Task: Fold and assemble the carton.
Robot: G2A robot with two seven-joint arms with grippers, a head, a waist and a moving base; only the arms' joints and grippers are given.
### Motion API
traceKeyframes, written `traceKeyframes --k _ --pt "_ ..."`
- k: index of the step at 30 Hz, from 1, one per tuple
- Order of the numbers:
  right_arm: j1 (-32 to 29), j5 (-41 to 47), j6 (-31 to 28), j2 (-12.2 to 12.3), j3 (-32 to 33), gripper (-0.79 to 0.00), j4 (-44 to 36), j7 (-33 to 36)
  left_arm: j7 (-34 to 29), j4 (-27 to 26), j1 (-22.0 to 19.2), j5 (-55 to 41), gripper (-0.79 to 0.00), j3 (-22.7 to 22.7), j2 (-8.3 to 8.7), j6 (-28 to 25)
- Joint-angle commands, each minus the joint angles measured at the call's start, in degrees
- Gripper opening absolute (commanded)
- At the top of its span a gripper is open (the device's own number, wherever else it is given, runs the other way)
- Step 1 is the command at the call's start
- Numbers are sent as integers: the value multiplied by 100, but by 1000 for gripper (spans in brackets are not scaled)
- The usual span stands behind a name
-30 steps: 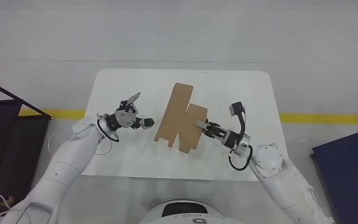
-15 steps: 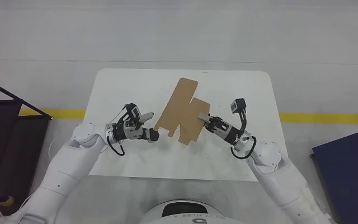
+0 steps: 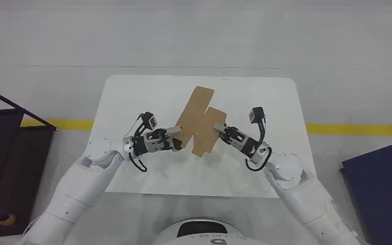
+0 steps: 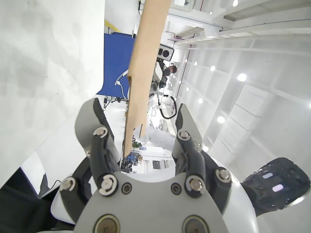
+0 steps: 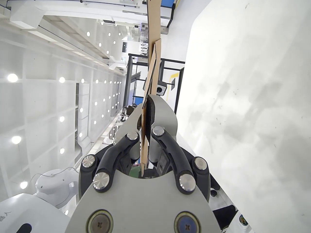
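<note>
I see bright, even light from rows of round ceiling lamps (image 4: 241, 76); they flare white in both wrist views, whose edges bow strongly. From above, the white bench (image 3: 263, 98) looks evenly lit.

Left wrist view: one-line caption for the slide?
Open left hand straddles the edge of the flat carton, not yet clamped.

carton (image 3: 199, 119) | brown cardboard, flattened, unassembled, stepped outline with flaps | raised clear of the counter (image 3: 135, 98), above its middle | broad face up, long axis slanting toward the counter's far edge
</note>
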Motion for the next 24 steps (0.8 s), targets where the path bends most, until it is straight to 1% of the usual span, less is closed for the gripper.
traceKeyframes --k 1,2,5,7,9,10,11,12,14,16,18,21,24 --pt "-7 -64 23 -8 -17 -785 -18 -48 366 -171 95 33 -191 -31 -8 88" --pt "-8 -91 25 -13 -27 -785 -31 -60 520 -247 120 34 -157 -42 -13 173" --pt "-7 -139 15 -22 -47 -785 -34 -38 889 -381 162 -8 -120 -28 -34 517" --pt "-14 -138 24 -30 -46 -785 -35 -63 1005 -468 172 -1 -89 -6 -49 585" --pt "-24 -107 40 -38 -39 -785 -32 -102 1065 -496 192 -30 -102 -3 -64 570" --pt "-28 -87 53 -43 -33 -785 -31 -126 1090 -510 200 -45 -120 -2 -72 550" --pt "-32 -65 73 -47 -27 -785 -29 -149 1109 -518 208 -48 -157 -2 -79 527" --pt "-33 -43 90 -52 -20 -785 -27 -171 1126 -529 215 -46 -222 -3 -85 498" --pt "-33 13 124 -62 -12 -785 -18 -201 1144 -538 229 -28 -376 -10 -96 432" --pt "-23 59 162 -71 -7 -785 2 -211 1163 -542 244 13 -453 -20 -105 369" --pt "-9 99 195 -80 -5 -785 18 -208 1191 -544 254 54 -505 -34 -113 332" --pt "3 108 210 -90 -1 -785 27 -192 1263 -524 264 111 -563 -49 -127 315" --pt "4 56 222 -99 -13 -785 14 -169 1370 -484 252 139 -576 -43 -147 347"
